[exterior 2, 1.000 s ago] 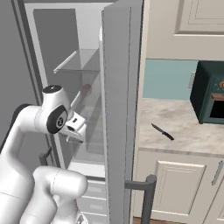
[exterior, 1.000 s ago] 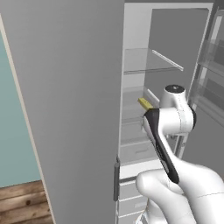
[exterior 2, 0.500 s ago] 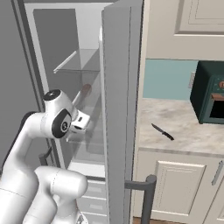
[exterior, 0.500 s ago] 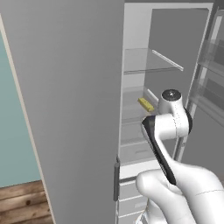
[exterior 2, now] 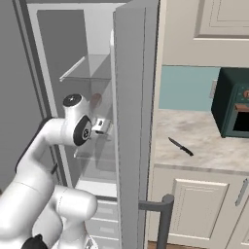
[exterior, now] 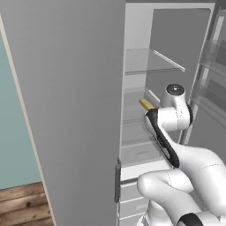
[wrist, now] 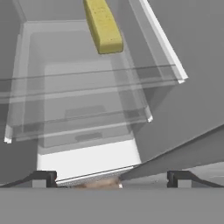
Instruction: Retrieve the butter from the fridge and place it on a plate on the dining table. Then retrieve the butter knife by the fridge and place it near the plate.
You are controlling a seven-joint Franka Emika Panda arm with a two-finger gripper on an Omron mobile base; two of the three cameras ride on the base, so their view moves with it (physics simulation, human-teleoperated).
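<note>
Inside fridge (exterior: 79, 88): butter (wrist: 103, 27), hand (wrist: 112, 178) spread.

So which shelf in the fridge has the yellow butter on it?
The middle glass shelf, below the bare top glass shelf. The butter lies on it, near the front. The open gripper is level with that shelf.

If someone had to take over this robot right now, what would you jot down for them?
Gripper: open, empty, reaching into the fridge, whose door is open.
Butter: on a glass shelf inside the fridge, ahead of the fingertips, untouched.
Butter knife: lying on the counter just right of the fridge.
Done: fridge opened.
Left: grasp the butter, carry it to the plate on the dining table, then fetch the knife and set it near the plate.
</note>
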